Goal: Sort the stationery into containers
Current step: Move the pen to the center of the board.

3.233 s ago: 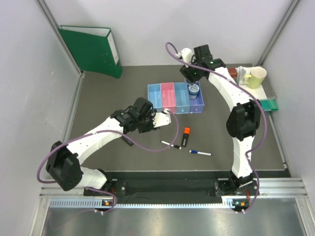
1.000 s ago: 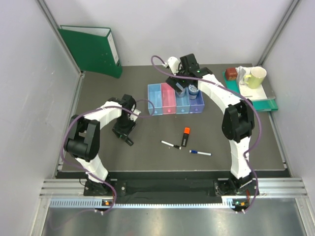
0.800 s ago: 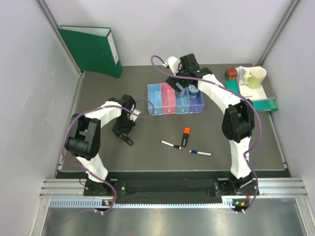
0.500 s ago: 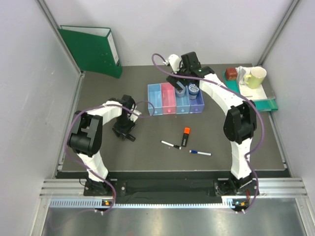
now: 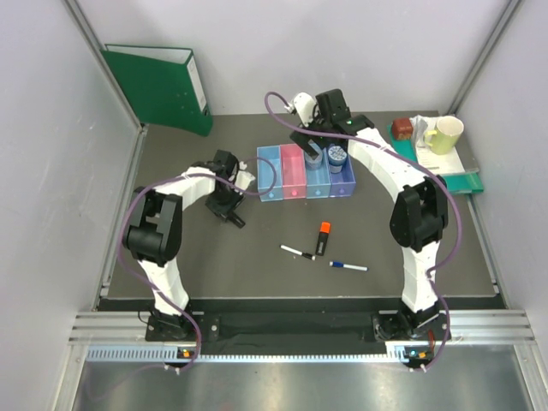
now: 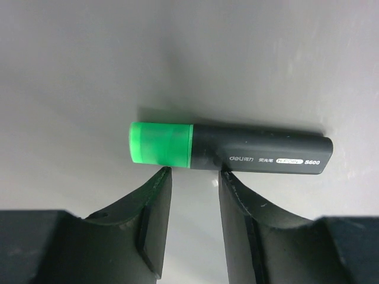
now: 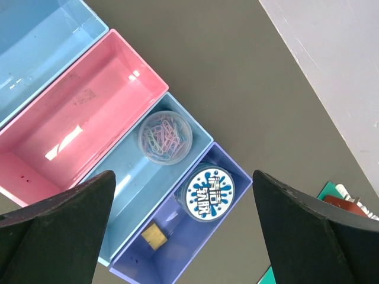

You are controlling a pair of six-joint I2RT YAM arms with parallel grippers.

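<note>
My left gripper [image 6: 192,174] is open with a narrow gap and holds nothing. A green-capped black highlighter [image 6: 237,152] lies flat on the table just beyond its fingertips. In the top view this gripper [image 5: 231,208] sits left of the light blue bin [image 5: 270,171]. My right gripper [image 5: 312,147] is open wide and empty above the bins. Below it are the pink bin [image 7: 77,118], the blue bin [image 7: 118,201] with a cup of paper clips [image 7: 165,137], and the purple bin [image 7: 195,260] with the blue-white tub [image 7: 209,193] and tan block [image 7: 153,235]. An orange-capped highlighter [image 5: 324,232] and two white pens [image 5: 297,252] [image 5: 348,266] lie on the table.
A green binder [image 5: 163,86] leans at the back left. A yellow-green mug [image 5: 443,134] and a red-brown item [image 5: 402,130] stand on the teal tray [image 5: 469,181] at the back right. Grey walls close in both sides.
The right gripper has let the tub go into the purple bin and now hangs open above the bins. The left gripper has swung down and left towards the table.
</note>
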